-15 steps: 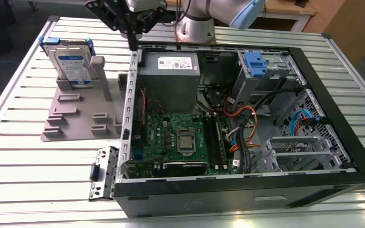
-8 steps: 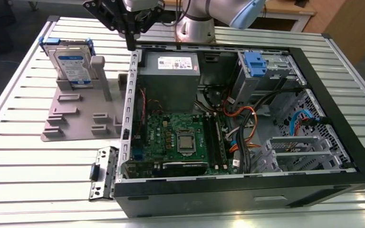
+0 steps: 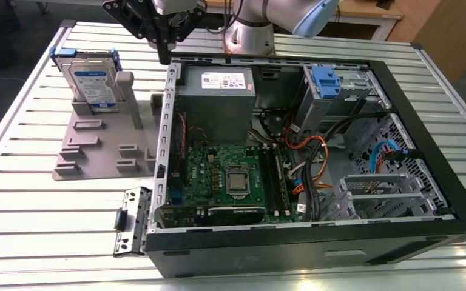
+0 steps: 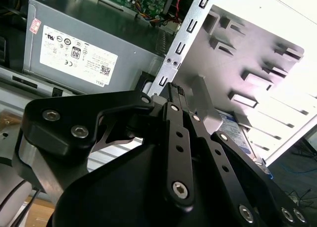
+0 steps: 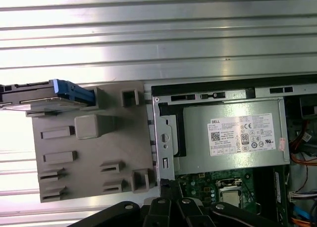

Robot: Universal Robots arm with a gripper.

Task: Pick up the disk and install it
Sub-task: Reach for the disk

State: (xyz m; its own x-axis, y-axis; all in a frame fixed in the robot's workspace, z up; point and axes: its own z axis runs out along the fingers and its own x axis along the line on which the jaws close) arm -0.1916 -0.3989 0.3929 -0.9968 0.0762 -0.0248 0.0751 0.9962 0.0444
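Item 1, my gripper (image 3: 163, 54): upper centre-left of the exterior view, fingers pressed together and pinching nothing, tip hanging over the corner of the open PC case (image 3: 415, 121), beside the grey power supply (image 3: 215, 91). Item 2, the disk (image 3: 92, 82): upper left of the exterior view, standing upright on edge in a slot of the grey fixture (image 3: 95, 154), label facing the camera, blue rails along its sides. It's near me but apart, not yet picked up. In the first wrist view it shows edge-on as a thin silver-and-blue slab (image 5: 42, 96) at the fixture's end. Reason for the pose, I judge: upright in the slot leaves both flat faces free for a pinch from above. Item 3, the case: lying on its side w/ the open side up, motherboard (image 3: 229, 176) and cables exposed, prob. so the bays can be reached from overhead. Item 4, drive cage w/ blue latch (image 3: 324, 77): upper right inside the case (likely the install spot). Item 5, slatted metal table (image 3: 22, 200): carries the fixture and case side by side.
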